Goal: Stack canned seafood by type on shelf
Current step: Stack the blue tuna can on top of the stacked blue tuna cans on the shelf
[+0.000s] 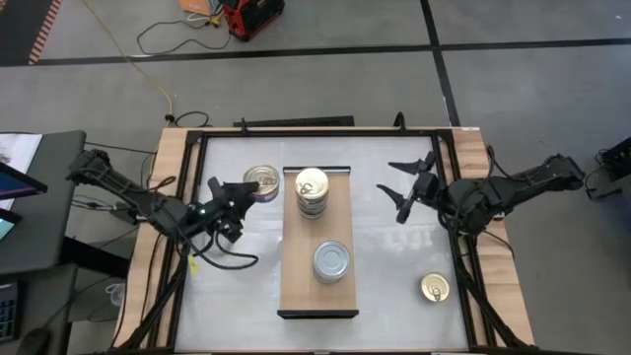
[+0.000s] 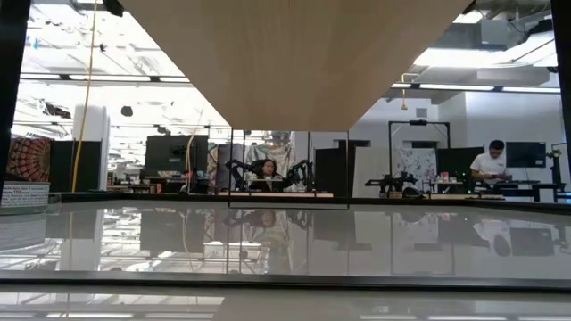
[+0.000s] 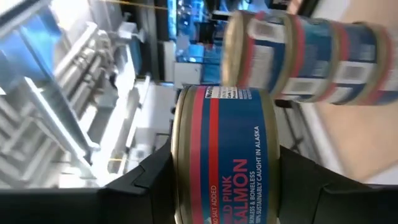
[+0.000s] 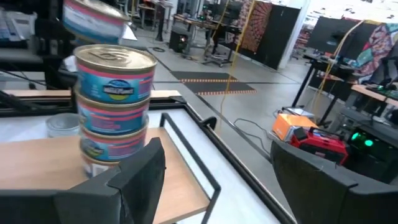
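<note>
"PINK SALMON" tin (image 3: 224, 155) between end-effector fingers (image 3: 143, 180)

The tin (image 3: 224, 155) close up in the left wrist view has a blue and red label with large red letters reading "SALMON", "PINK" above it, and small white lines "SUSTAINABLY CAUGHT IN ALASKA", "BONELESS" and "NO SALT ADDED". Part of the first word is cut off. The stack (image 4: 115, 109) in the right wrist view carries pink and blue labels with a dark oval logo, too blurred to read.
</note>
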Robot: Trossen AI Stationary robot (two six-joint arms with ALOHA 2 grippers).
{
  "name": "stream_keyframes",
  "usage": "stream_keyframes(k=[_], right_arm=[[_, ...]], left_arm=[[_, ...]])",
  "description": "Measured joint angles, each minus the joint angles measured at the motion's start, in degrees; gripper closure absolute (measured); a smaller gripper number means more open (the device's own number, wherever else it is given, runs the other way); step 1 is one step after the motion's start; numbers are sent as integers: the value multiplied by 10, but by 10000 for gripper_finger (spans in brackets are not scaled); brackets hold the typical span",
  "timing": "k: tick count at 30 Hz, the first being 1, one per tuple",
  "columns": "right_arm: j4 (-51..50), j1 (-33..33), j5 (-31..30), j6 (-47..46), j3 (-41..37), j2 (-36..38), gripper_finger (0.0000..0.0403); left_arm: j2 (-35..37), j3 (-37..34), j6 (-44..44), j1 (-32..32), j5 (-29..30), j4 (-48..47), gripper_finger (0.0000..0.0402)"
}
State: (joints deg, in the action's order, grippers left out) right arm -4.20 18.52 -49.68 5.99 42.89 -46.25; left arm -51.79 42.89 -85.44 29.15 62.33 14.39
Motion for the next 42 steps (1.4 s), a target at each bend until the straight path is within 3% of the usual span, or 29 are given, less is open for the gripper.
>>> stream_keyframes(k=[3,7,11,19,30,37,42], right_arm=[[6,-24,16,5,0,-4,88],[15,-63,58,5,0,-10,88],[18,-104,98,3,0,-22,88],[34,-157,162,3,0,-44,88],[33,-157,168,5,0,-47,88],[33,-139,168,5,0,-48,88],[34,-129,168,5,0,-48,88]], left_arm=[[0,0,-60,0,-34,44,204],[-1,5,-99,-8,-129,65,202],[-36,63,-81,-39,-142,51,204],[-122,221,10,-115,-226,-184,205],[-219,324,10,-168,-241,-215,206],[-274,419,118,-182,-243,-374,206],[-288,452,138,-182,-245,-403,206]])
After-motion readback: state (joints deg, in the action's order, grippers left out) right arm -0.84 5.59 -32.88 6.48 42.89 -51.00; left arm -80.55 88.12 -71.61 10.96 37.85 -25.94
